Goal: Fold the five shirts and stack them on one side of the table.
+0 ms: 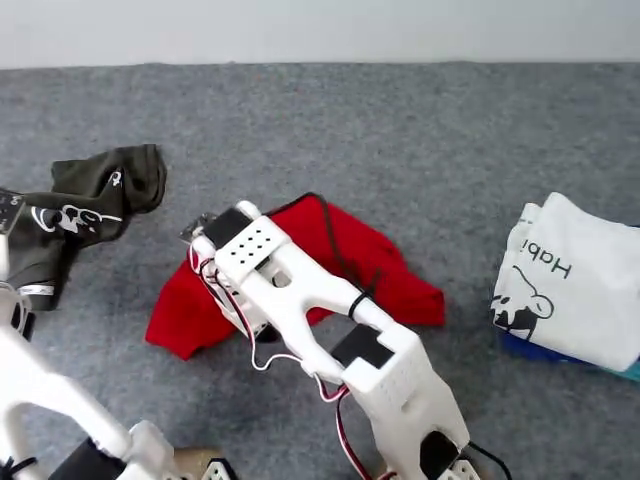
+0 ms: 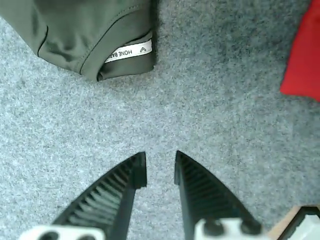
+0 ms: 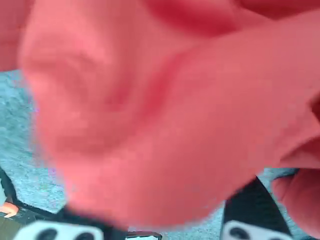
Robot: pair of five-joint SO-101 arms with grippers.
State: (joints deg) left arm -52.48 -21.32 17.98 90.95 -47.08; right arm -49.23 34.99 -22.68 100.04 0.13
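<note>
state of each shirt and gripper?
red shirt: crumpled, unfolded.
green shirt: crumpled, unfolded.
white shirt: folded, top of stack.
blue shirt: under the white one.
left gripper: open, over bare table.
right gripper: at red shirt, grip hidden.

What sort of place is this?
Probably an indoor robot workbench: a grey fabric-covered table against a plain wall, a white arm over a red shirt, and a folded white shirt at one side.

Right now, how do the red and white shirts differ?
The red shirt lies crumpled mid-table; the white shirt is folded at the side. The red shirt looks plain; the white shirt carries a black print. The white shirt tops blue fabric; the red shirt lies unstacked.
</note>
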